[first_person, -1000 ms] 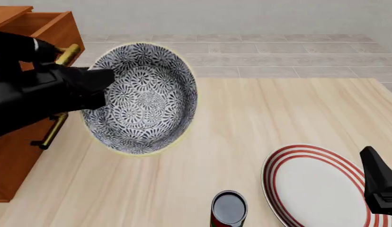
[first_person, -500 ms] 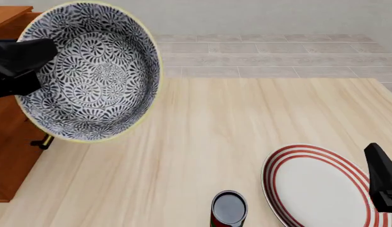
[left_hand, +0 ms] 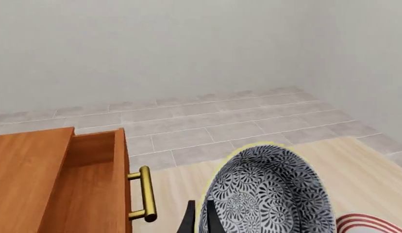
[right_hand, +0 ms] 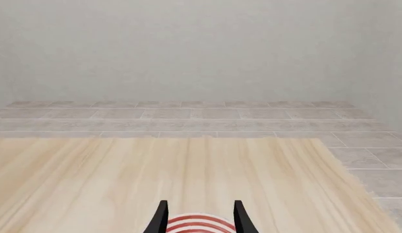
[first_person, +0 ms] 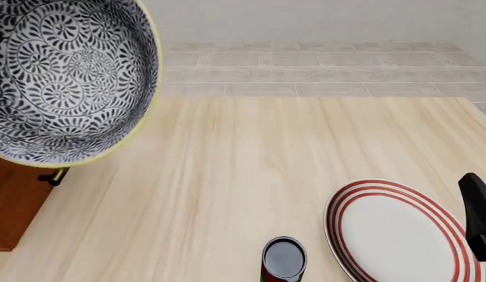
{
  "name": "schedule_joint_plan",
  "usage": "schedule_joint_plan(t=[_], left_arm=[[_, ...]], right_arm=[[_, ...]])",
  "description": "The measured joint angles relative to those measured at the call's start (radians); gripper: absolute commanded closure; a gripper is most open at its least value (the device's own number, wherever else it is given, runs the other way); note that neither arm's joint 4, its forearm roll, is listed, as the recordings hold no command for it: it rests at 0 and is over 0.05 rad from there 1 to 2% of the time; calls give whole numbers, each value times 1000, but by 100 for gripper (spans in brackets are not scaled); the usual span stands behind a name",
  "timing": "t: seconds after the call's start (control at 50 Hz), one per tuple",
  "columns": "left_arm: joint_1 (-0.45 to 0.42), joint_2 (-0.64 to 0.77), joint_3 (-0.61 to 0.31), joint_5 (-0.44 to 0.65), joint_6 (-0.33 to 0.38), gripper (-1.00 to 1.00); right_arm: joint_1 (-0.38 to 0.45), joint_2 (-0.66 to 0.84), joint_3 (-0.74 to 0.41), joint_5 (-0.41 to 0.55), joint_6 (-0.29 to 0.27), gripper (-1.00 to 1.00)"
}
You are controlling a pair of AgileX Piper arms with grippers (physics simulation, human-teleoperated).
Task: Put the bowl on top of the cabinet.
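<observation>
Left tool (left_hand: 199, 221) pinches the rim of the deep round bowl (first_person: 63, 82), swirl-patterned with a thin yellow edge, lifted and tilted above the reddish-brown wooden cabinet (left_hand: 55, 184) with its brass bar handle (left_hand: 146, 194). Right tool (right_hand: 198, 217) hangs with its dark prongs parted over the flat red-ringed plate (first_person: 395, 235) on the pale wood-grain table (first_person: 251, 176).

- The left gripper (left_hand: 199, 219) showed in the left wrist view only as two thin, dark, matte black fingers (left_hand: 189, 221), narrow and pointed at the upper end.
- The right gripper (right_hand: 198, 217) had two slim black fingers (right_hand: 160, 217) in the right wrist view; each was a flat blade with a slightly curved outer edge and a pointed tip.
- In the front view, the right arm (first_person: 479, 218) was a plain black, angular block with a slanted top edge.
- No cables, screws or markings could be seen on these parts.
</observation>
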Motion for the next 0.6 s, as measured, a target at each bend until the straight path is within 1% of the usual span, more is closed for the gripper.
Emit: schedule_joint_plan(t=[0.36,0.6], left_arm=[[18,-84,-76,69,2,100],[21,-142,-149,129,6,100]], right_arm=[[0,0,-8,8,0,-100],[0,0,-12,12,0,-100]])
